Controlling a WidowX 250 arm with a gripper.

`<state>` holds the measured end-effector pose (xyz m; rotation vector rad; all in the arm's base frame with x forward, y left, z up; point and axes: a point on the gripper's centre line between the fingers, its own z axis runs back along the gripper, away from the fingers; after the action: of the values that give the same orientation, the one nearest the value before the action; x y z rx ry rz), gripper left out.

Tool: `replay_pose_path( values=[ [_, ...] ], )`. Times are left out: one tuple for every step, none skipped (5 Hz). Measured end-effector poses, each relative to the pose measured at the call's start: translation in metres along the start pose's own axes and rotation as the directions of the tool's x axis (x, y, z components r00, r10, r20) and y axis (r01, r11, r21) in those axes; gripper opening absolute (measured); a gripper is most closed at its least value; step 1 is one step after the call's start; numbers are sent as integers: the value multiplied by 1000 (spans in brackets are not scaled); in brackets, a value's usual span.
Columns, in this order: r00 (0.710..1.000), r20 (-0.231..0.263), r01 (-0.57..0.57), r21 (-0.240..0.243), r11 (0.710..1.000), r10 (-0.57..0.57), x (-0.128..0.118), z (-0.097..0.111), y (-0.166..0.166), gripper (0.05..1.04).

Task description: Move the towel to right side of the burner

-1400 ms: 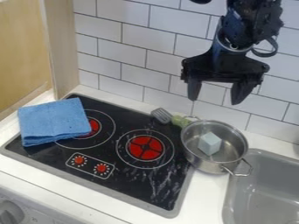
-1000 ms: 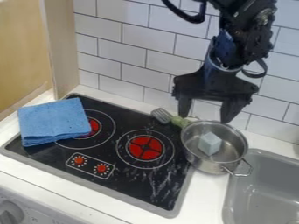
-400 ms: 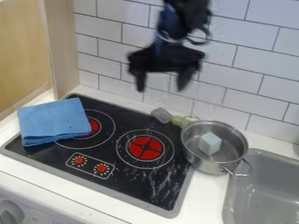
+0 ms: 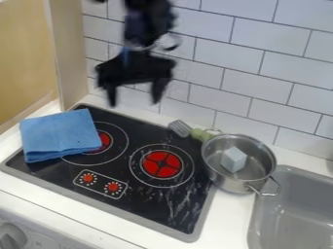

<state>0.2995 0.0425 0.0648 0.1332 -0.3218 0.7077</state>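
Two black fingers stand spread wide apart, pointing down, with nothing gripped between them. The gripper [image 4: 134,102] hangs in the air in front of the tiled wall [image 4: 260,73], above the stovetop's back left part, and is apart from the towel.

Nearer the camera and to the left, the folded blue towel [image 4: 60,135] lies over the left part of the stovetop [image 4: 153,206]. Its upper-left corner reaches past the stovetop's left edge; its right edge laps over the left burner [image 4: 105,140], with a piece of red still showing. To its right, a stretch of black surface separates it from the right burner [image 4: 162,164], whose whole ring shows. The control panel [image 4: 100,184] is nearer the front, just beside the left burner.

At the back edge lies a spatula [image 4: 180,128], its green handle pointing to the pot. The metal pot [image 4: 237,183] overlaps the stovetop's right edge in the view and holds a pale block [image 4: 233,159].

Farther right, the gray sink [image 4: 292,209] is set into the white counter [image 4: 232,216], a strip of which runs between it and the stovetop. A wooden panel [image 4: 23,53] stands at the left, and a gray knob [image 4: 11,238] shows at the lower left corner.
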Motion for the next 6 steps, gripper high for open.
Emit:
replay_pose_path(
  values=[
    [998,-25,-60,30,998,61,-3,-12,26,999],
    [988,-47,-144,54,988,147,-8,-22,53,999],
    [981,-49,-183,49,982,186,-6,-25,62,999],
    [967,-54,-244,63,968,248,-5,-29,78,999],
    [961,-69,-260,91,961,267,-8,-29,84,999],
    [944,-124,-288,137,948,305,-15,-40,89,999]
  ],
)
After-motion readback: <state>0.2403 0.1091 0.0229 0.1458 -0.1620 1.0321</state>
